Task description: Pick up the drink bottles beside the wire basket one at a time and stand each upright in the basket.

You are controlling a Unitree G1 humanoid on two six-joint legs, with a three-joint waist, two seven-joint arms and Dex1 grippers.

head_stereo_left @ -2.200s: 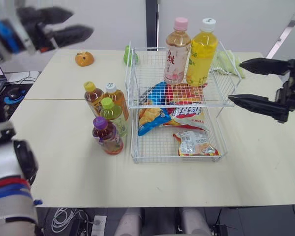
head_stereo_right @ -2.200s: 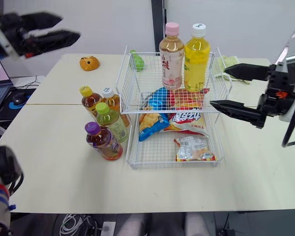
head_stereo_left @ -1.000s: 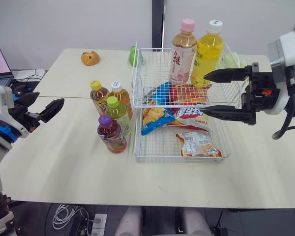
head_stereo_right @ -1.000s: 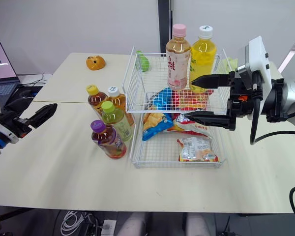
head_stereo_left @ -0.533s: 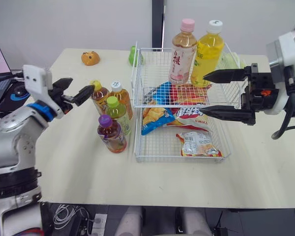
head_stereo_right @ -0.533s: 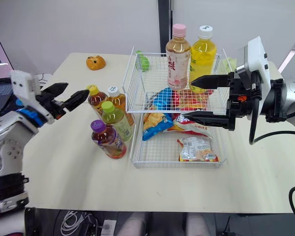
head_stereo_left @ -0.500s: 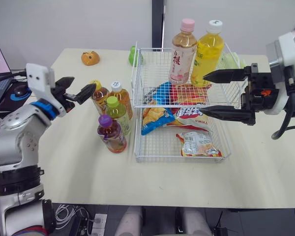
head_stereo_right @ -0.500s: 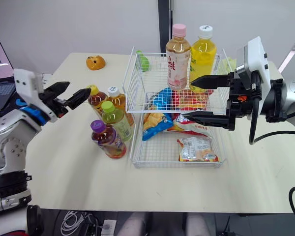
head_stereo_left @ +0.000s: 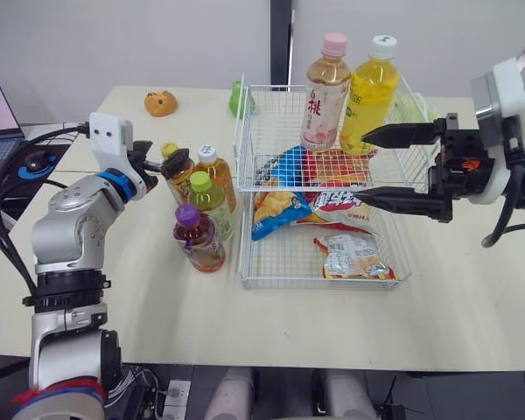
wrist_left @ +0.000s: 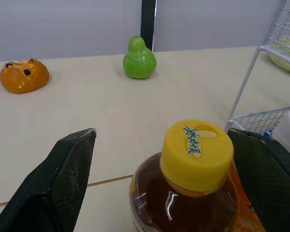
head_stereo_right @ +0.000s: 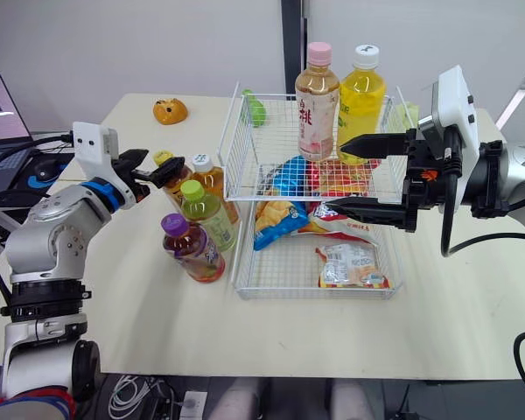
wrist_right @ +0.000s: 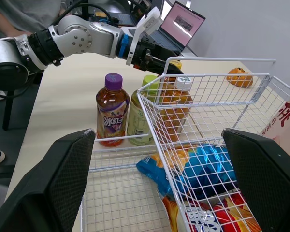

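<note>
Gripping step, yellow-capped bottle point(wrist_left: 197, 147): your left gripper point(wrist_left: 160, 131) has its fingers open, one on each side of the cap and clear of it. Judged advice: drop below the cap before closing, so you clamp the neck or shoulder and not the smooth lid. Keep the bottle centred between the fingers and lift straight up, because the white-capped bottle point(head_stereo_left: 212, 175) stands just beside it.

Location: the target stands upright on the worktop point(head_stereo_left: 114, 289), at the far end of a cluster of four left of the wire basket point(head_stereo_left: 324, 189).
- Other bottles in the cluster: green-capped bottle point(head_stereo_left: 208, 206); purple-capped bottle point(head_stereo_left: 197, 238).
- Basket, upper tier: pink-capped bottle point(head_stereo_left: 323, 92) and yellow drink bottle point(head_stereo_left: 368, 92), both upright at the back. The front and left of the tier are free.
- Basket, lower tier: blue snack bag point(head_stereo_left: 276, 210), red snack bag point(head_stereo_left: 337, 203), small packet point(head_stereo_left: 354, 255).
- Right gripper point(head_stereo_left: 359, 166): fingers spread wide and holding nothing, by the basket's right front. Keep it out of the placing path.
</note>
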